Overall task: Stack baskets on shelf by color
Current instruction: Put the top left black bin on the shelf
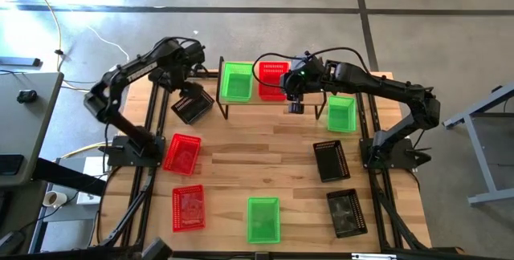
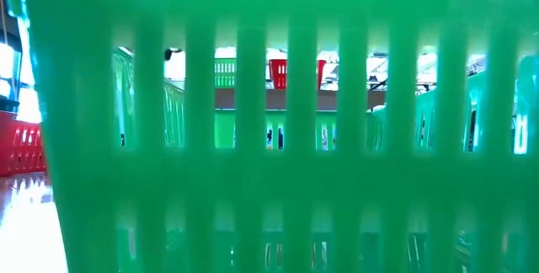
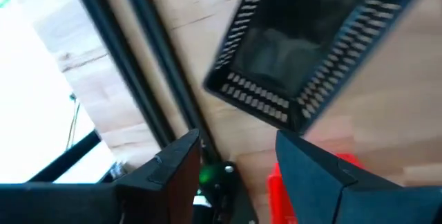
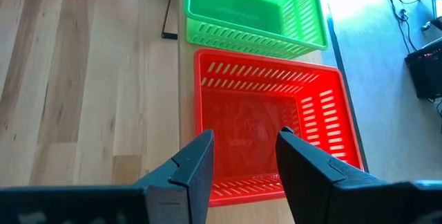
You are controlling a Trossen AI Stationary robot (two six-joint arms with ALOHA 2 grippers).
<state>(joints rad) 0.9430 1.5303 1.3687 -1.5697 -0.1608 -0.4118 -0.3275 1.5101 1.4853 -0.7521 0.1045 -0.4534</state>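
Observation:
The shelf stands at the table's far side. A green basket and a red basket sit side by side on its top. My right gripper hovers open at the red basket's right end, fingers pointing over its rim, with the green basket beyond. My left gripper is open above a black basket that lies askew on the table, left of the shelf. In the left wrist view this black basket lies ahead of the spread fingers of my left gripper.
Loose on the table are two red baskets at left, a green basket at the near edge, two black baskets at right and a green basket right of the shelf. A green basket wall fills the low view.

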